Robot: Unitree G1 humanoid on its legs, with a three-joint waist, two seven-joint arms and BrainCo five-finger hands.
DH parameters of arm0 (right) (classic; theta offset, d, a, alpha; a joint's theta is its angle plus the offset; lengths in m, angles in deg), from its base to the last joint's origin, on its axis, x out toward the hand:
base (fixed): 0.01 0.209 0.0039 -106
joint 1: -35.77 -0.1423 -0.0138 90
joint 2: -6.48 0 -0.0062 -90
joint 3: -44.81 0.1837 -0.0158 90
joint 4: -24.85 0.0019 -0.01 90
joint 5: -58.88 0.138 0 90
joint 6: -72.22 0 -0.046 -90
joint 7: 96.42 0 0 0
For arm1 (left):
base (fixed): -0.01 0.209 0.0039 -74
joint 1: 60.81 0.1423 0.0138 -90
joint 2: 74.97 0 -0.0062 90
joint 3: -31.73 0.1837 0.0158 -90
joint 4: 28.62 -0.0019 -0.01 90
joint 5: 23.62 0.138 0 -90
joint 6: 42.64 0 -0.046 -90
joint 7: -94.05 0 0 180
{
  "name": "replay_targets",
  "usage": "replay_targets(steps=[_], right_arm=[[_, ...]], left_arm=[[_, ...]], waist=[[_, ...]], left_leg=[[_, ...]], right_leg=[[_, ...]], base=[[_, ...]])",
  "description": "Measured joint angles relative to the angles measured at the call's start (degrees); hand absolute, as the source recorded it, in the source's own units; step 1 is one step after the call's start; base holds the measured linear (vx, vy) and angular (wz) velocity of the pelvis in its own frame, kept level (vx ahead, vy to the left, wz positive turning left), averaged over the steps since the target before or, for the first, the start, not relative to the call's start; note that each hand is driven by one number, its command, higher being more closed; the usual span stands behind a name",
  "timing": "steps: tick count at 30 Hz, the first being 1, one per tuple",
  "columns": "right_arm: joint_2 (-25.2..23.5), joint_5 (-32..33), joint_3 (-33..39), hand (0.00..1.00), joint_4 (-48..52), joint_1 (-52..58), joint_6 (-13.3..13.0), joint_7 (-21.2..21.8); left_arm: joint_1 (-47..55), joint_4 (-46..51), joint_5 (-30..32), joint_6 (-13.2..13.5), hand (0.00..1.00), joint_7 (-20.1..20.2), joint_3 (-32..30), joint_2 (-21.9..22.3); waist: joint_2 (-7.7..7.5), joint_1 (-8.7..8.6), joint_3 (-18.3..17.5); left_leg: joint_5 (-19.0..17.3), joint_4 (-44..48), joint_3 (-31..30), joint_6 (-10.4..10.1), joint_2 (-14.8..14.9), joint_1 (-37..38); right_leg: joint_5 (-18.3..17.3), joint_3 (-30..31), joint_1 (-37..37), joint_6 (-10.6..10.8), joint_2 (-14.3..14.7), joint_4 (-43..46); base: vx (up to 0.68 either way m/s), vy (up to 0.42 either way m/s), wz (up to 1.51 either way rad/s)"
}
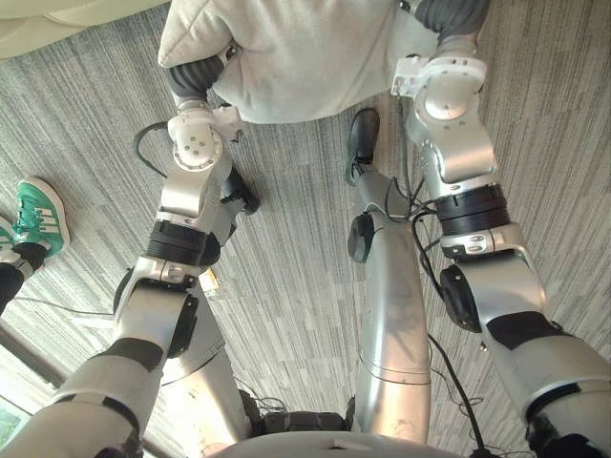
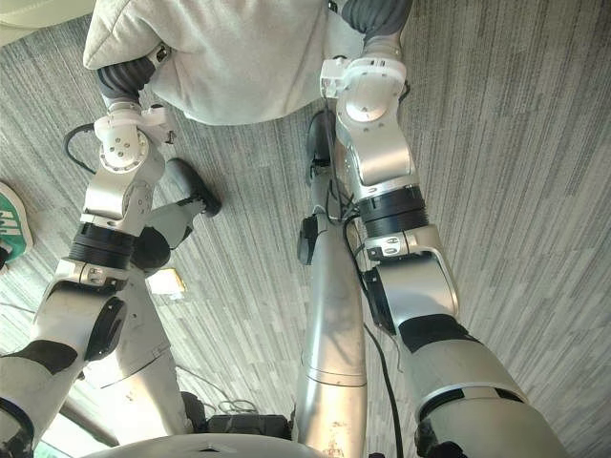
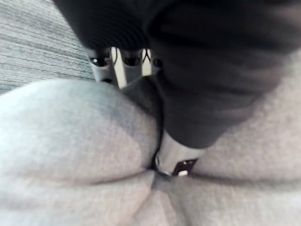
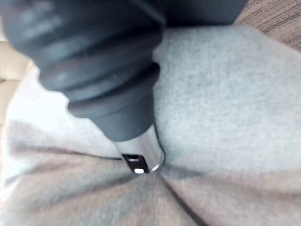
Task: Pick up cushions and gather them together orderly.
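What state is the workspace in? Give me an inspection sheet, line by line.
Surface: grey striped carpet, no table.
Job's things: one grey cushion, held up off the carpet between both hands.
Clutter: a small pale scrap on the carpet, too small to identify.
Hands: left hand is pressed into one side of the cushion, grip hidden; right hand is pressed into the cushion's other side, grip hidden.
Cables: black ones by the left arm and along the robot's leg.
Surroundings: a person's green and white sneaker at the robot's left; a beige sofa edge ahead on the left.
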Motion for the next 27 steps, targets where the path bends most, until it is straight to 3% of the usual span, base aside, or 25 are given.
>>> replay_targets(steps=[9, 14, 20, 21, 25, 27], right_arm=[[-7.34, 1.2, 1.48, 1.0, 8.97, 11.5, -2.41, 0.09], [-10.54, 1.54, 1.49, 1.0, 13.71, 19.33, -4.15, 0.22], [-11.42, 1.44, 1.41, 1.0, 18.51, 31.26, -5.39, 2.65], [-12.1, 1.5, 1.1, 1.0, 19.54, 34.72, -5.99, 3.1], [-13.32, 2.42, -0.04, 1.0, 19.65, 43.62, -7.52, 6.58], [-13.35, 3.66, -1.49, 1.0, 19.82, 49.94, -7.63, 9.01]], left_arm=[[9.68, 9.59, 0.87, -0.02, 1.0, -0.99, -2.1, 1.47], [16.29, 15.79, 2.5, 0.03, 1.0, -1.25, -2.09, 4.46], [26.18, 19.89, 5.86, 0.07, 1.0, -1.03, 0.32, 8.48], [29.12, 20.77, 5.89, 0.09, 1.0, -0.54, 0.99, 8.69], [37.15, 22.56, 7.17, 0.1, 1.0, 1.88, 1.58, 9.18], [42.78, 23.28, 7.6, 0.15, 1.0, 3.78, 1.59, 9.39]], waist=[[-0.06, 0.15, -0.1], [-0.08, 0.46, -0.23], [-0.23, 0.52, -1.67], [-0.27, 0.57, -4.52], [-0.28, 0.97, -8.04], [-0.32, 1.43, -11.89]], left_leg=[[1.7, -5.03, -1.34, -1.24, -1.35, 8.41], [2.91, -10.43, -1.04, -1.77, -2.51, 19.34], [2.29, -16.56, -1.08, -3.12, -3.99, 37.45], [2.14, -17.74, -1.05, -3.42, -4.35, 39.19], [1.37, -20.11, -0.79, -4.41, -5.07, 49.17], [1.33, -22.7, -0.8, -4.55, -5.86, 54.22]], right_leg=[[0.46, -2.32, 10.44, -0.63, -0.59, -5.27], [1.18, -3.8, 22.21, -1.47, -0.45, -11.11], [0.49, -5.56, 41.55, -0.7, -0.41, -17.9], [0.32, -5.73, 43.46, -0.53, -0.43, -19.18], [-0.9, -6.16, 53.39, -0.12, -0.46, -21.63], [-1.29, -6.74, 58.56, 0.04, -0.52, -24.14]], base=[[-0.08, -0.023, 0.06], [-0.03, -0.042, 0.04], [0.07, -0.004, 0.08], [0.11, 0.032, 0.1], [0.13, 0.042, 0.06], [0.13, 0.02, 0.1]])
